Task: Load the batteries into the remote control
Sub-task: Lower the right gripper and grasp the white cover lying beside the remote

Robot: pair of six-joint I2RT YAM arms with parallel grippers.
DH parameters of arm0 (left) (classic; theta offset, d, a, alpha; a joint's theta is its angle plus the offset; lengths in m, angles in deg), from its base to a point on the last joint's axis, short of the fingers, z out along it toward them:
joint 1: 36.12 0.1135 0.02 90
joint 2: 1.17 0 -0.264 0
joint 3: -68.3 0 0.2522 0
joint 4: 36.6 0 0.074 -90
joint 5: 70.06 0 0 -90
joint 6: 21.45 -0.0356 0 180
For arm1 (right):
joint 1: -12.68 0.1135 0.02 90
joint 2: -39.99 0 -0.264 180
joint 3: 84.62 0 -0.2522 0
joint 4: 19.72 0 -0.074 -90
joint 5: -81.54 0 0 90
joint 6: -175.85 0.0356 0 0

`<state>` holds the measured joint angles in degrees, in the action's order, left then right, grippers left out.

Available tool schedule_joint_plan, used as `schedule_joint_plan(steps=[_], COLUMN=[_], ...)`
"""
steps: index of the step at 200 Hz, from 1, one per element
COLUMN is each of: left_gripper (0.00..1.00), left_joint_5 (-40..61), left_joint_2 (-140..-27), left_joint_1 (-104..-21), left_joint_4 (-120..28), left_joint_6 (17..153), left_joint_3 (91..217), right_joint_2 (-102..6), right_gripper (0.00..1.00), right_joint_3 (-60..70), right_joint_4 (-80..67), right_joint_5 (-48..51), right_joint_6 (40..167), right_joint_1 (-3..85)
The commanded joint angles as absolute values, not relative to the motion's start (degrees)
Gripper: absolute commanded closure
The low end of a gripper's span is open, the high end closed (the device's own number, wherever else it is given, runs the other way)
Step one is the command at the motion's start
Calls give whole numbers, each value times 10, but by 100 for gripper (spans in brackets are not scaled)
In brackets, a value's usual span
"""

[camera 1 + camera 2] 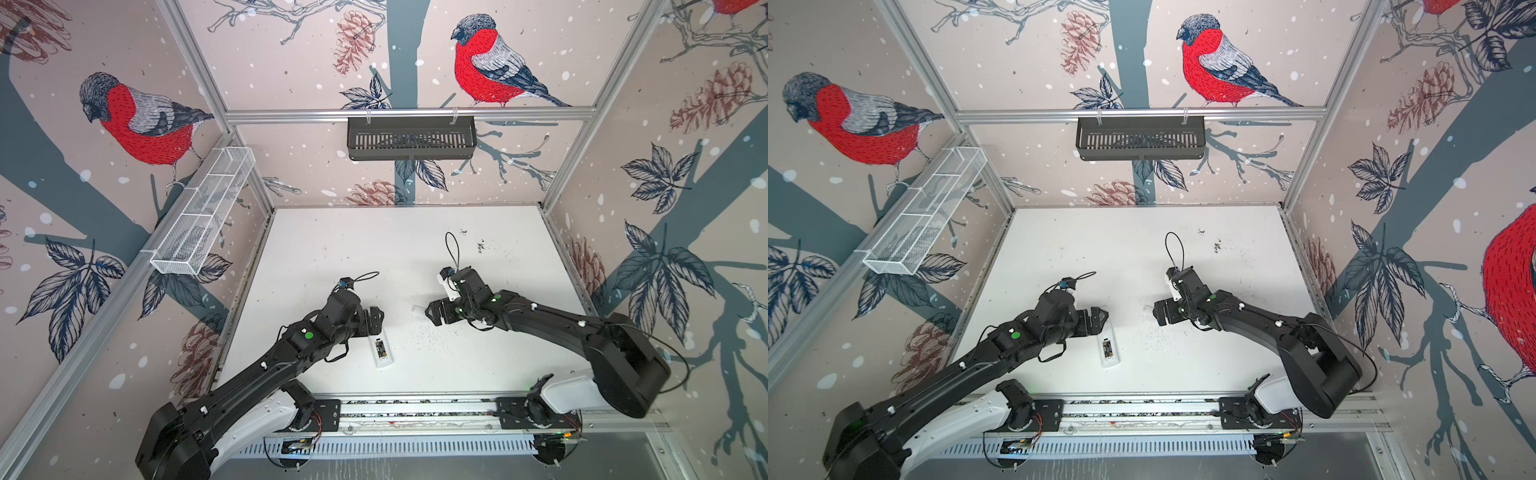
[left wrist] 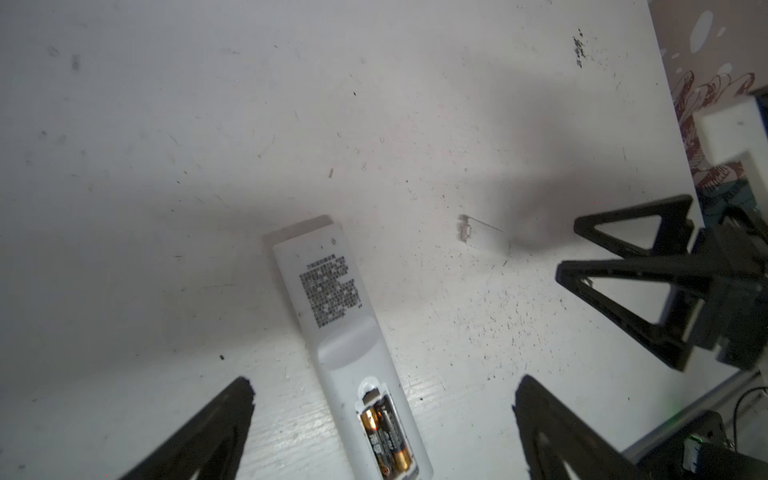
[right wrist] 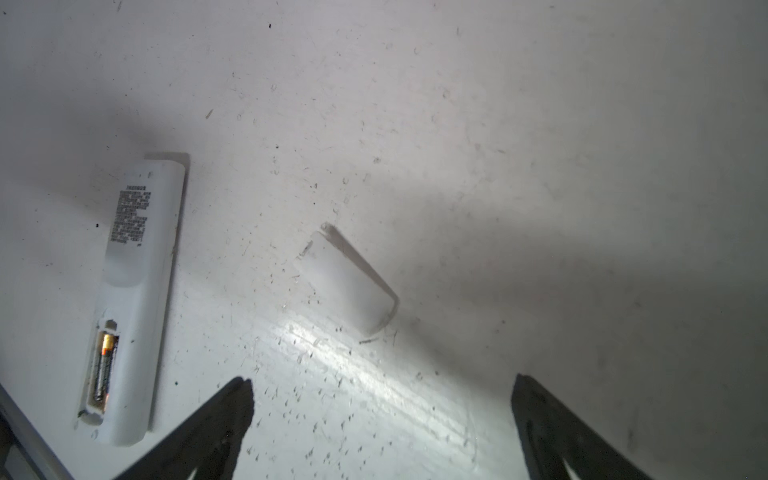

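Observation:
The white remote control lies back-up on the table, seen in both top views and in the right wrist view. Its battery compartment is uncovered, and two black batteries with copper ends lie side by side in it. My left gripper hovers open over the remote's compartment end, with a finger on either side and not touching it. My right gripper is open and empty, to the right of the remote.
A small white battery cover lies loose on the table between the two grippers. Dark specks are scattered over the white tabletop. A black basket and a white wire basket hang on the walls.

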<state>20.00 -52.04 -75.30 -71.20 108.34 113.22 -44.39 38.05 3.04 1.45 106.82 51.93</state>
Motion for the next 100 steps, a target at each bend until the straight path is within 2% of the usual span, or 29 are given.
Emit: schedule_joint_plan(steps=[1, 57, 100], left_gripper=[2, 2, 2], left_joint_5=[157, 110, 67], left_joint_2=[-505, -461, -461], left_joint_1=[-744, -736, -736], left_joint_4=[-660, -594, -540], left_joint_6=[1127, 1194, 1211], left_joint_3=[1104, 1017, 972], right_joint_2=[-492, -580, -586], right_gripper=[1, 0, 5], right_joint_3=[345, 292, 292], right_joint_4=[27, 57, 78], right_joint_5=[55, 72, 55], right_joint_6=[1013, 965, 969], right_joint_1=[525, 553, 598])
